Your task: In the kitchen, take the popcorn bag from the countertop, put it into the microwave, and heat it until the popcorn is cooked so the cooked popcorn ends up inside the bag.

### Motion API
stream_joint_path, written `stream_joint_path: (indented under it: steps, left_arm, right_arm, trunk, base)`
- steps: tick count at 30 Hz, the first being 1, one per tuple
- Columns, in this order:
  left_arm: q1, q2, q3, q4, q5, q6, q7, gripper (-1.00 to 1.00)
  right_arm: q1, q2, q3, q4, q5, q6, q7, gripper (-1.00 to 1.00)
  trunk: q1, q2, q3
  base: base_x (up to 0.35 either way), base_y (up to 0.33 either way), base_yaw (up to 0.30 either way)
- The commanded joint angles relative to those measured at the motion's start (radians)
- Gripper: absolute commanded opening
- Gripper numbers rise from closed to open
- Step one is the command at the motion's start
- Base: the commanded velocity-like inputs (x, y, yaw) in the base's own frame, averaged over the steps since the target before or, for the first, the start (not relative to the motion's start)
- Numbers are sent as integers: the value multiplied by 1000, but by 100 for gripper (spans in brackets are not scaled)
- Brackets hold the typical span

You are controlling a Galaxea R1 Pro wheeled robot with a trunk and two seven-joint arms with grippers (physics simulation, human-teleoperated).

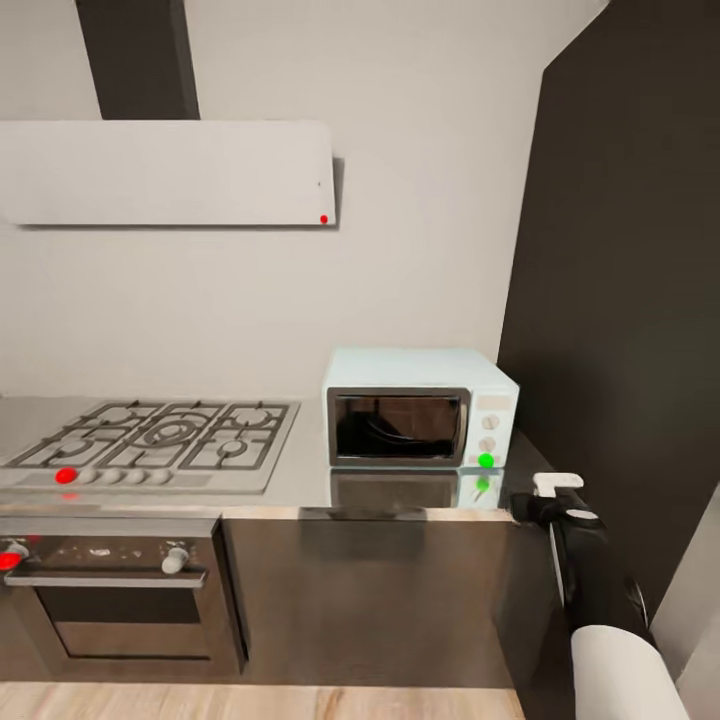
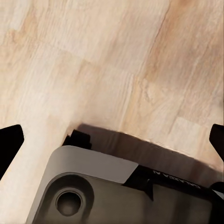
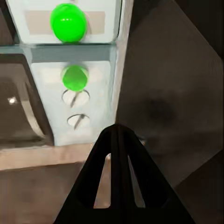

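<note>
On the tabletop (image 1: 300, 480), hard against the dark wall panel (image 1: 620, 300) at its right end, sits the microwave (image 1: 420, 408), door shut and green light (image 1: 486, 460) lit. Bare steel separates it from the gas hob (image 1: 160, 440). Our right hand (image 1: 560, 500) hovers at the tabletop's front corner, fingers pressed together before the knobs (image 3: 77, 109). Our left hand (image 2: 112, 140) hangs spread above wooden floor (image 2: 112, 60).

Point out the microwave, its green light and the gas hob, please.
microwave (image 1: 400, 425): head view, on its dark glass door.
green light (image 1: 486, 460): head view, middle of the round lamp below the knobs.
gas hob (image 1: 165, 435): head view, on the centre burner grate.
</note>
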Motion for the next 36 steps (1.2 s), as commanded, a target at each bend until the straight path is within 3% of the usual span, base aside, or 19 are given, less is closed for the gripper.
stream_joint_path:
  steps: [1, 4, 7, 10, 12, 14, 15, 18, 21, 26, 28, 36]
  left_arm:
    - [-1, 0, -8, 0, 10, -2, -3, 100]
    - [-1, 0, -9, -1, 9, -2, -3, 100]
    - [-1, 0, -9, -1, 10, -2, -3, 100]
    - [-1, 2, -7, -1, 10, -2, -3, 100]
    - [-1, 3, -8, -1, 1, -2, -4, 100]
    - [-1, 4, -8, 0, -2, -2, -4, 100]
    - [-1, 5, -8, 0, -2, -2, -4, 100]
    - [-1, 7, -9, 0, -3, -2, -4, 100]
    - [-1, 8, -10, 0, -3, -1, -4, 100]
    - [-1, 8, -13, 1, -7, 3, -4, 100]
    - [-1, 12, -14, 2, -37, 5, -4, 100]
    - [-1, 58, -14, -3, -53, 12, -3, 100]
  right_arm:
    - [0, -1, -4, -6, 12, 19, 11, -100]
    - [45, -6, -6, 0, 7, 34, 13, -100]
    - [168, -12, -7, 175, 10, -31, -2, -100]
    - [196, -17, -8, 437, 43, -171, -10, -100]
    - [200, -65, -7, 789, 54, -318, -43, -100]
    - [201, -96, -7, 1003, 53, -436, -90, -100]
    - [214, -107, -7, 1051, 53, -491, -121, -100]
    - [373, -114, -9, 1096, 45, -573, -161, -100]
    - [451, -111, -10, 1102, 43, -646, -167, -100]
    - [467, -111, -10, 1102, 44, -662, -168, -100]
    - [467, -111, -10, 1103, 44, -661, -168, -100]
    - [467, -119, -13, 1102, 40, -651, -170, -100]
  trunk:
    - [-1, -1, -1]
    - [-1, -1, -1]
    - [-1, -1, -1]
    - [-1, -1, -1]
    - [-1, -1, -1]
    - [-1, -1, -1]
    - [-1, -1, -1]
    - [-1, -1, -1]
    - [-1, -1, -1]
    - [-1, -1, -1]
    - [-1, -1, -1]
    - [-1, -1, -1]
  base:
    - [-346, 0, 0]
    - [-346, 0, 0]
    - [-346, 0, 0]
    - [-328, 0, 0]
    - [-106, 0, 0]
    - [-17, 0, 0]
    - [-6, 0, 0]
    - [-2, 0, 0]
    - [0, 0, 0]
    - [0, 0, 0]
    - [0, 0, 0]
    - [0, 0, 0]
